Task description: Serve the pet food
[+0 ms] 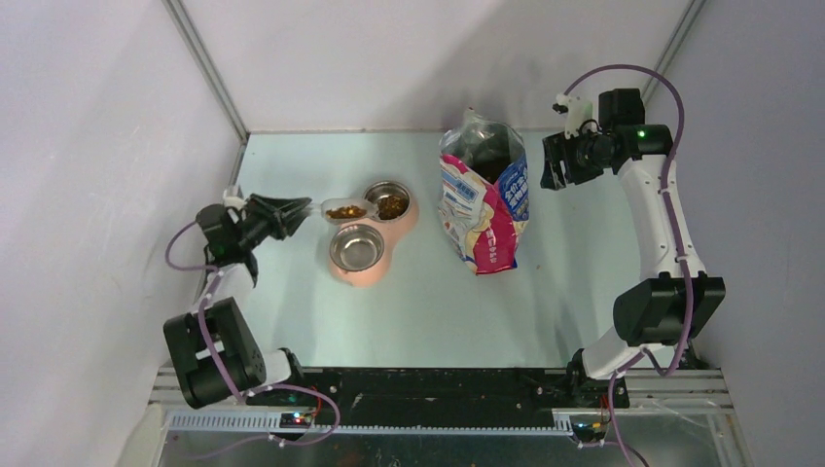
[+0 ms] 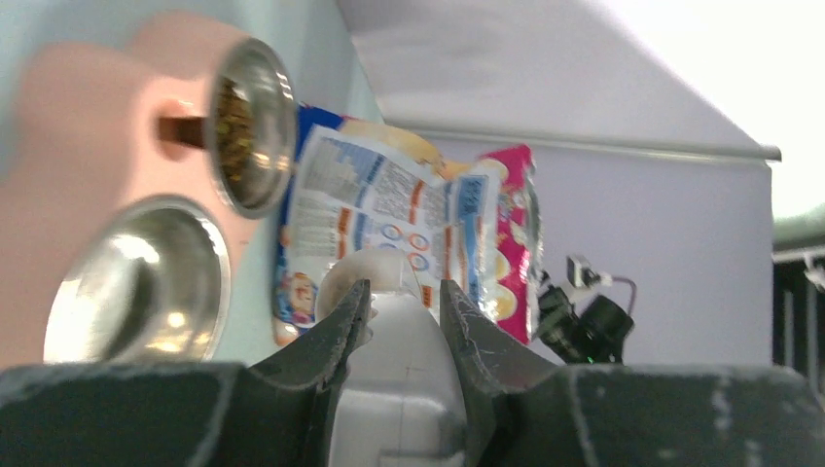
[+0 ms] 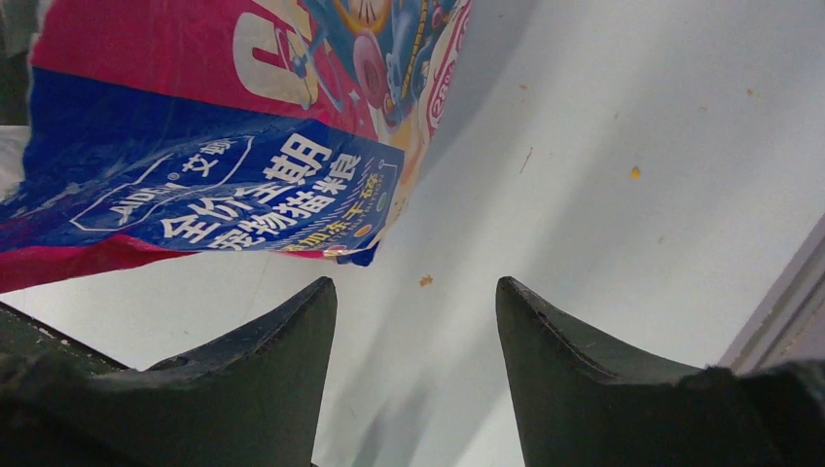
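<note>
Top external view: the left claw (image 1: 302,208) is pinched on the handle of a translucent scoop (image 1: 336,210), which carries a small load of pet food (image 1: 346,211) just beside the pink feeder (image 1: 342,271). More kibble lies in the far steel bowl (image 1: 391,202). The near steel bowl (image 1: 356,246) looks bare, and a dark heap shows inside the open cat food bag (image 1: 484,209). The right claw (image 3: 416,284) is spread and holds nothing, hovering over the surface (image 3: 603,117) just beside the bag.

These pellets are probably light, dry and loose – they would roll and scatter, and no claw could pinch them. They should travel in the scoop, which looks stiff but slick. The grip belongs on the handle, kept level until the tip – a tilt would likely spill them.
</note>
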